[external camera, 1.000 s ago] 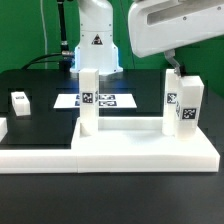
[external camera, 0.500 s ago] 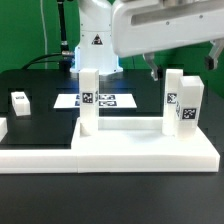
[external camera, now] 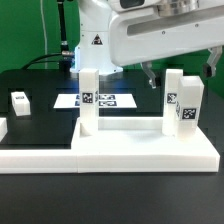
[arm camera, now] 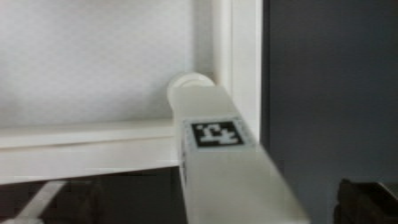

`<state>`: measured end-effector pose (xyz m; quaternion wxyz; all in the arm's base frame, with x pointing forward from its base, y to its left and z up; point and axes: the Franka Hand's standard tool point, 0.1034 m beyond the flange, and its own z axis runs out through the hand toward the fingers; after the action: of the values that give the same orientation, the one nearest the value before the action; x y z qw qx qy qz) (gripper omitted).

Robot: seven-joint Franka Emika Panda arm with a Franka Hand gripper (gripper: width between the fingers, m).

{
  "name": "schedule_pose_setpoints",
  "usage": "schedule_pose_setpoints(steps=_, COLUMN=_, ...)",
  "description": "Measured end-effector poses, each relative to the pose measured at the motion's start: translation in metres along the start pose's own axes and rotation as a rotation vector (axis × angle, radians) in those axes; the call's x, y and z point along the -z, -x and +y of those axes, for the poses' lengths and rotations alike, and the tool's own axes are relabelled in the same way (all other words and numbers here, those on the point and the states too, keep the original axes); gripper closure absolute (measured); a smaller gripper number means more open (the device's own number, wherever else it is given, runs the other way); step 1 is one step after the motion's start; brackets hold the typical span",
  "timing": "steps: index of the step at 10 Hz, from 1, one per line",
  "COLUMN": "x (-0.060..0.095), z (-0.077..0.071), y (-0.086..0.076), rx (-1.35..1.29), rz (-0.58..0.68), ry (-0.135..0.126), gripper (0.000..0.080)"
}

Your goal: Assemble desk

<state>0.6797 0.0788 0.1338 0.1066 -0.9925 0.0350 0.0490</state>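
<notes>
In the exterior view, the tabletop (external camera: 150, 150) lies flat at the front of the table. The gripper (external camera: 181, 70) hangs spread wide, holding nothing, over the leg (external camera: 182, 105) standing at that view's right. A second ago the arm sat further toward that view's right. In the wrist view, the leg rises from the tabletop's corner between the dark fingers (arm camera: 365, 197). It looks like stiff, light, smooth plastic; I'd pinch its flat sides near the top.

White tabletop (external camera: 140, 143) lying flat, first leg (external camera: 88, 98) and second leg (external camera: 182, 104) upright at its corners, loose leg (external camera: 20, 101) lying apart
</notes>
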Motion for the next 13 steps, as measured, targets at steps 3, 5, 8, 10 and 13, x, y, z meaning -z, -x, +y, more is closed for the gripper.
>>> schedule_pose_setpoints(steps=3, x=-0.010, z=-0.004, y=-0.003, rx=-0.006, rz=-0.007, ry=-0.008, gripper=0.0150)
schedule_pose_setpoints(steps=5, x=-0.010, z=-0.005, y=-0.003, rx=-0.021, rz=-0.007, ry=-0.013, gripper=0.0162)
schedule_pose_setpoints(steps=8, x=-0.010, z=-0.005, y=-0.004, rx=-0.205, rz=-0.008, ry=-0.021, gripper=0.0494)
schedule_pose_setpoints(steps=10, x=-0.010, z=-0.004, y=-0.004, rx=-0.330, rz=-0.008, ry=-0.020, gripper=0.0494)
schedule_pose_setpoints(steps=13, x=-0.013, z=-0.011, y=0.004, rx=-0.758, rz=0.049, ry=-0.002, gripper=0.0494)
